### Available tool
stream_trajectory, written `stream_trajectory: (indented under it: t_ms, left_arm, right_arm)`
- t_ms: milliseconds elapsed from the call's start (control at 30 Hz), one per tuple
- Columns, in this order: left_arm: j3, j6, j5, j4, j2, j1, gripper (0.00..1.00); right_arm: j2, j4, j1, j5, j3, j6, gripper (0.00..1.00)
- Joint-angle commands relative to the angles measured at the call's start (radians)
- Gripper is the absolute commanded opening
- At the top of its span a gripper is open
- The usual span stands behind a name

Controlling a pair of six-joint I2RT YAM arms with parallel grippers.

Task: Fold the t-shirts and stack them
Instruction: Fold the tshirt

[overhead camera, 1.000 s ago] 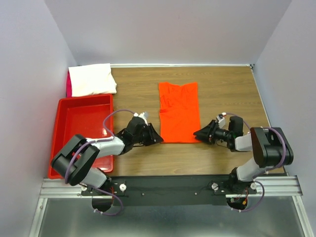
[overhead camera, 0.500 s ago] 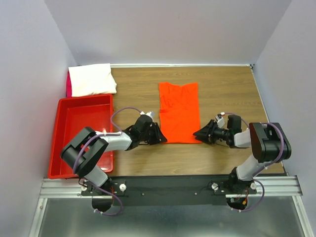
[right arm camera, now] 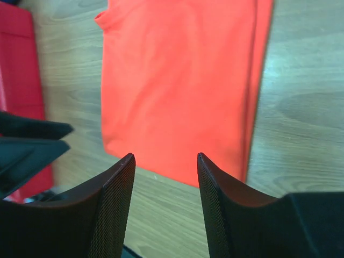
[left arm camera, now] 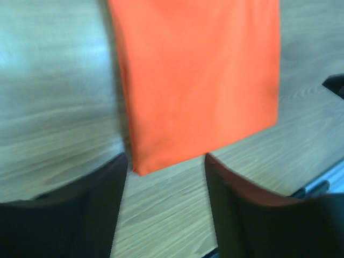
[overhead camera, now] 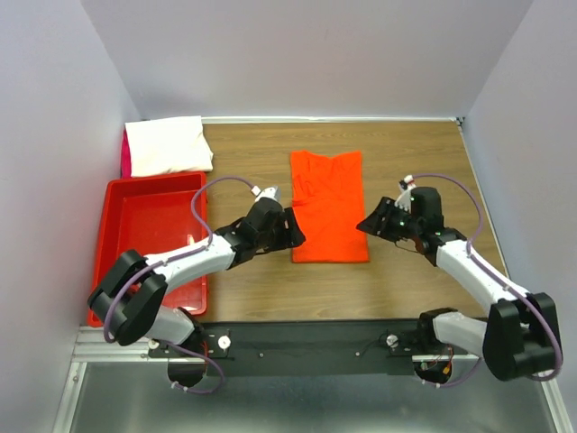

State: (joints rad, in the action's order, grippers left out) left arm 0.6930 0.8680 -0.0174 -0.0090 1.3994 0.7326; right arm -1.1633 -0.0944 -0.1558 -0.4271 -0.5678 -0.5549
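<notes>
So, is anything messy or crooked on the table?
Nothing really stands out. The orange t-shirt lies flat in a long strip, only a bit crumpled at its far end. The white t-shirt sits folded beyond the red bin.

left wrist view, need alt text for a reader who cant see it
A folded orange-red t-shirt lies flat on a wooden table, its near corner seen between the dark fingers of the open left gripper, which holds nothing.

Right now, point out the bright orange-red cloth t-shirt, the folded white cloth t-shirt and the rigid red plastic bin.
orange-red t-shirt (overhead camera: pixel 328 207): top view, cloth centre
white t-shirt (overhead camera: pixel 167 144): top view, upper face
red bin (overhead camera: pixel 149 221): top view, bare floor
</notes>
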Motion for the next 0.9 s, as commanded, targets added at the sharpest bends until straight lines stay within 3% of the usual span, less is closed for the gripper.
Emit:
stream_trajectory:
  t_ms: [0,200,567,867]
  left_arm:
    - [0.105,-0.087,0.242,-0.201,-0.027,0.057,0.75]
    - [0.168,-0.101,0.333,-0.295,0.001,0.116,0.77]
    - [0.169,-0.106,0.344,-0.296,0.046,0.151,0.77]
    - [0.169,-0.109,0.344,-0.292,0.062,0.157,0.76]
  right_arm:
    - [-0.01,-0.321,-0.16,0.455,-0.095,0.038,0.59]
    - [-0.117,-0.429,-0.3,0.622,-0.161,-0.005,0.59]
    - [-0.233,-0.404,-0.349,0.588,-0.144,-0.028,0.57]
    - [-0.299,-0.384,-0.372,0.602,-0.075,-0.043,0.43]
